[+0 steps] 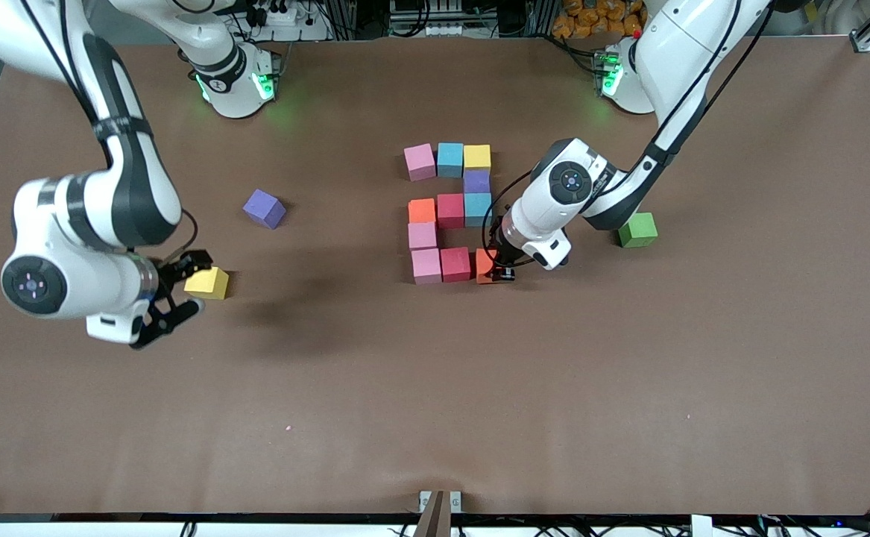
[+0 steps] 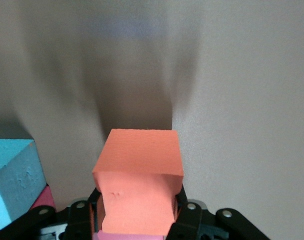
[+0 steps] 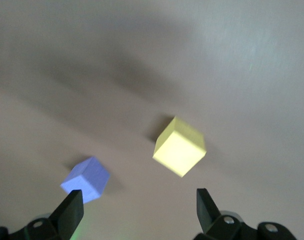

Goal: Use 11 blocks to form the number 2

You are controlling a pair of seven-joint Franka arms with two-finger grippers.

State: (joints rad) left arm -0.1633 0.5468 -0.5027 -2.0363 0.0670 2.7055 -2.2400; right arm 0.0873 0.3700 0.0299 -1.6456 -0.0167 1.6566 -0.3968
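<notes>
Ten blocks already sit in the number 2 (image 1: 449, 212); left hand (image 1: 504, 270) grips the orange cube (image 1: 485, 265) at its five-o'clock corner — seat it flush, then release; right hand (image 1: 179, 292) moves open over the table.

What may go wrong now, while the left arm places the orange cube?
1. The left gripper is shut on the orange cube right beside the red cube; pushing sideways might shift that row.
2. Opening, its jaws might drag the cube askew.
3. The right gripper, open above the loose yellow cube, might nudge it.
</notes>
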